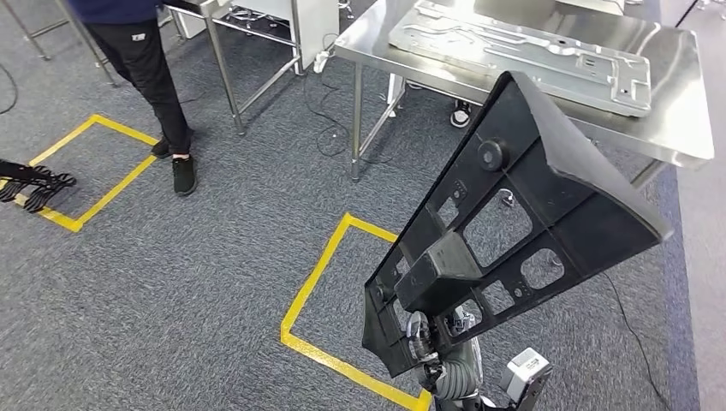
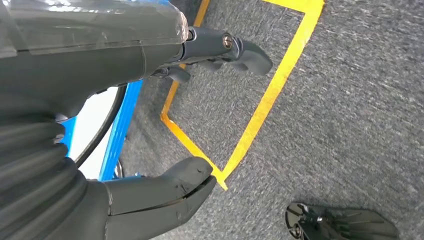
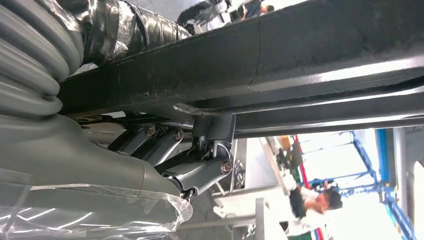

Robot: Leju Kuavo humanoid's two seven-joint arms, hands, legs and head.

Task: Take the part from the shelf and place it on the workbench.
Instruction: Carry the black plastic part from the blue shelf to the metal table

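The part (image 1: 514, 223), a large black plastic panel with cut-out windows, was already off the shelf and was carried in the air in front of the workbench (image 1: 676, 128), tilted so that its upper edge leaned toward the bench's near edge while its lower end was gripped from beneath by the right hand (image 1: 432, 342). In the right wrist view the right hand's fingers (image 3: 200, 170) were seen pressed up against the underside of the dark panel, so the hold was judged firm. The left hand (image 2: 200, 115) was held low over the carpet, well away from the workbench, with thumb and fingers apart and nothing between them. A yellow taped square (image 1: 334, 300) was marked on the floor in front of the workbench, and a grey metal plate (image 1: 522, 51) was lying on the benchtop. A person's legs (image 1: 154, 77) were seen far to the left of the workbench. The taking was therefore judged done; what was left was for the panel to be brought over the benchtop, lowered and released.
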